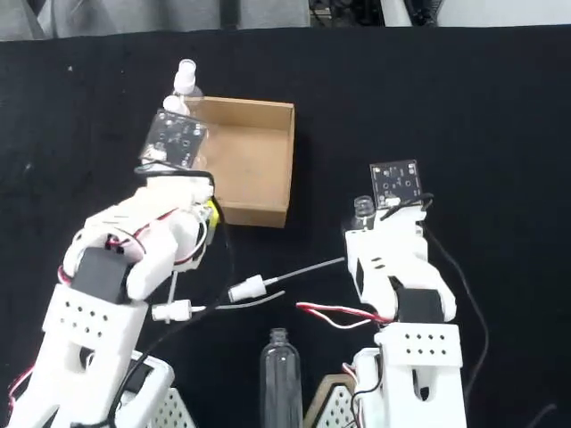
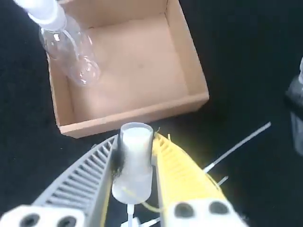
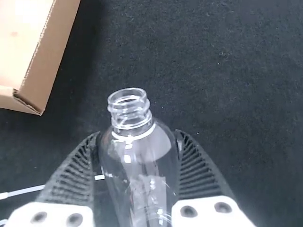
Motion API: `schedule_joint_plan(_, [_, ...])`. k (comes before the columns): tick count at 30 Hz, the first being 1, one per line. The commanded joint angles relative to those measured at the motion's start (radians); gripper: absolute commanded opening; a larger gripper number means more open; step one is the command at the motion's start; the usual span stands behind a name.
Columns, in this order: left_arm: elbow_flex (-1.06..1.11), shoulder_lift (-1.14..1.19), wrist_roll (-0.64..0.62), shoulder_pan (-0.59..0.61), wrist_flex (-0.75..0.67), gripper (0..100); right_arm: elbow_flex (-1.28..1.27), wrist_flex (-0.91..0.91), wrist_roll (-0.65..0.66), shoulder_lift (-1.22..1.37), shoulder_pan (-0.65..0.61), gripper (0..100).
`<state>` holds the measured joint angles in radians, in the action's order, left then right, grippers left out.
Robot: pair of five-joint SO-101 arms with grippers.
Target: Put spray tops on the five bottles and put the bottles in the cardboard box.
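White plastic sits pinched in the left gripper (image 2: 136, 140): a spray top (image 2: 135, 163), clamped between one grey finger (image 2: 94, 165) and one yellow one (image 2: 177, 165), with its thin tube trailing back toward the wrist. The gripper hangs just before the near wall of the cardboard box (image 2: 142, 116), by its left front corner.

The right gripper (image 3: 137, 136) is closed round a clear bottle (image 3: 137, 156), gripping it at the shoulder. Its threaded neck is open and carries no top. From above, this bottle (image 1: 362, 212) stands out on the cloth to the right of the box, apart from it.

The box is open at the top and shallow, with a bare brown floor. It holds two things, both capped bottles (image 2: 68, 49). Those bottles are clear and wear white spray tops, and they are tucked into the far left corner. In the high view their tops poke up past the rim (image 1: 186, 78).

Nearer the arms, two loose spray tops lie on the table. One (image 1: 248, 288) has its long tube stretched toward the right arm, and the other (image 1: 172, 311) lies beside the left arm. Another uncapped bottle (image 1: 280, 374) is at the near edge, between the two arm bases.

Everything rests on a black cloth (image 1: 464, 107) that covers the table. Beyond its far edge there is a pale grey strip of the room (image 1: 134, 16).
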<state>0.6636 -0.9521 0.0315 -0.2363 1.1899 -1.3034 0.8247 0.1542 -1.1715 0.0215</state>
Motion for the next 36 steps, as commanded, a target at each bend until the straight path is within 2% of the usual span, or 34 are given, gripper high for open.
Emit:
schedule_joint_plan(1, [0.013,-0.074,-0.091,0.01,-0.043,3,0.013,-0.032,-0.064,-0.027,-0.041,2.6])
schedule_joint_plan(5, [0.047,-0.121,-0.146,0.012,-0.08,3,0.018,-0.032,-0.144,-0.027,-0.041,2.8])
schedule_joint_plan(15, [0.188,-0.272,-0.253,0.013,-0.199,3,0.019,-0.025,-0.15,-0.09,-0.043,2.5])
schedule_joint_plan(22, [0.28,-0.374,-0.261,0.013,-0.275,3,-0.051,-0.025,-0.15,-0.231,-0.104,2.5])
schedule_joint_plan(32, [0.298,-0.457,-0.387,0.13,-0.279,3,-0.157,-0.023,-0.144,-0.464,-0.107,2.7])
schedule_joint_plan(36, [0.3,-0.46,-0.411,0.131,-0.278,3,-0.191,-0.023,-0.143,-0.539,-0.107,2.8])
